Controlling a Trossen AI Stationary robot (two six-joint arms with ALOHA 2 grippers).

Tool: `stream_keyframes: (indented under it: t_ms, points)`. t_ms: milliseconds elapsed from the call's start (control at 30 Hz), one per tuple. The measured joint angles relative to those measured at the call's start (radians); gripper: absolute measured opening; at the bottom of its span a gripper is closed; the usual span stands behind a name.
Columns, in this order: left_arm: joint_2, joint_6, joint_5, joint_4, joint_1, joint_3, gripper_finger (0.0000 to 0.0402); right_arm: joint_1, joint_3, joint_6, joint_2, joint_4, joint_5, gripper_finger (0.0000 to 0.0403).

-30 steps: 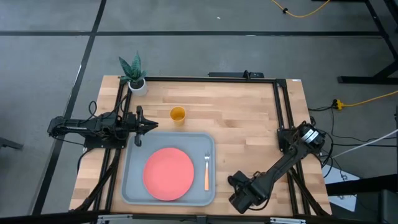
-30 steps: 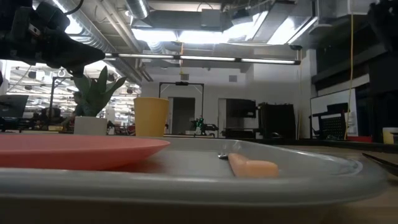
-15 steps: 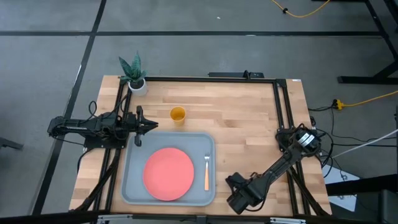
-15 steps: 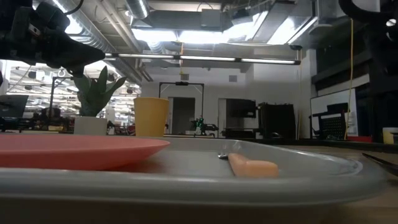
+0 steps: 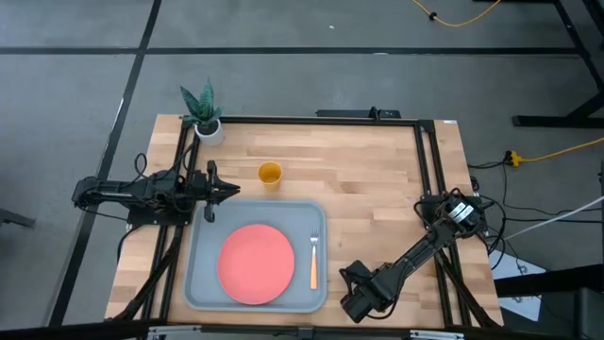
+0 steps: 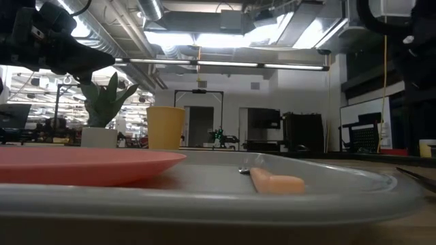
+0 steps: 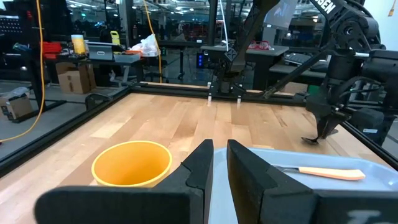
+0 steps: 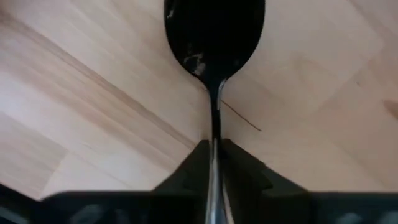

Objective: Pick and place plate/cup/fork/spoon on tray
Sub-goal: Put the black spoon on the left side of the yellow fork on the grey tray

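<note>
The coral-pink plate point(image 5: 256, 263) and the orange-handled fork point(image 5: 313, 260) lie in the grey-blue tray point(image 5: 300, 216). The yellow cup point(image 5: 270, 174) stands upright on the wood just beyond the tray's far rim. My right gripper point(image 5: 354, 288) hangs by the tray's near right corner, closing on the dark spoon point(image 8: 214, 37). My left gripper point(image 5: 234, 192) is shut and empty at the tray's far left corner, with the cup point(image 7: 132, 163) just ahead of it. My right gripper is closing its two fingers around the spoon's thin handle point(image 8: 214, 127), a short way behind the bowl. The fingers point down and lie along the handle. The spoon lies on the wood.
A white pot with a green plant point(image 5: 204, 118) stands at the table's far left corner. Black frame rails run along the table's left, right and far edges. Bare wood lies between the tray and the right rail point(image 5: 429, 189).
My right gripper has gone a little toward the table's left edge, closer to the tray's near right corner, coming down and closing on the spoon.
</note>
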Motion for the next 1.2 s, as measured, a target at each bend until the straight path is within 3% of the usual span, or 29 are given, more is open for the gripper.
stream_keyframes:
  t_ms: [67,233,367,567,667,733,933,1100,1200]
  points:
    - [0.0,0.0,0.0,0.0,0.0,0.0,0.0041,-0.007,0.003,0.024,0.001,-0.002,-0.001,0.0014]
    - [0.0,0.0,0.0,0.0,0.0,0.0,0.0041,-0.014,0.011,0.144,0.002,-0.005,-0.016,0.0007]
    - [0.0,0.0,0.0,0.0,0.0,0.0,0.0041,-0.014,0.102,0.239,0.019,-0.088,-0.004,0.0005]
    - [0.0,0.0,0.0,0.0,0.0,0.0,0.0041,-0.017,0.338,0.362,0.012,-0.231,0.247,0.0002]
    - [0.0,0.0,0.0,0.0,0.0,0.0,0.0041,-0.028,0.415,0.388,0.013,-0.22,0.39,0.0002]
    - [0.0,0.0,0.0,0.0,0.0,0.0,0.0041,-0.054,0.435,0.385,0.011,-0.173,0.43,0.0002]
    - [0.0,0.0,0.0,0.0,0.0,0.0,0.0041,-0.154,0.435,0.28,0.066,-0.022,0.416,0.0001]
    - [0.0,0.0,0.0,0.0,0.0,0.0,0.0041,-0.239,0.434,0.257,0.134,0.005,0.28,0.0001]
    - [0.0,0.0,0.0,0.0,0.0,0.0,0.0041,-0.271,0.434,0.257,0.158,0.039,0.257,0.0001]
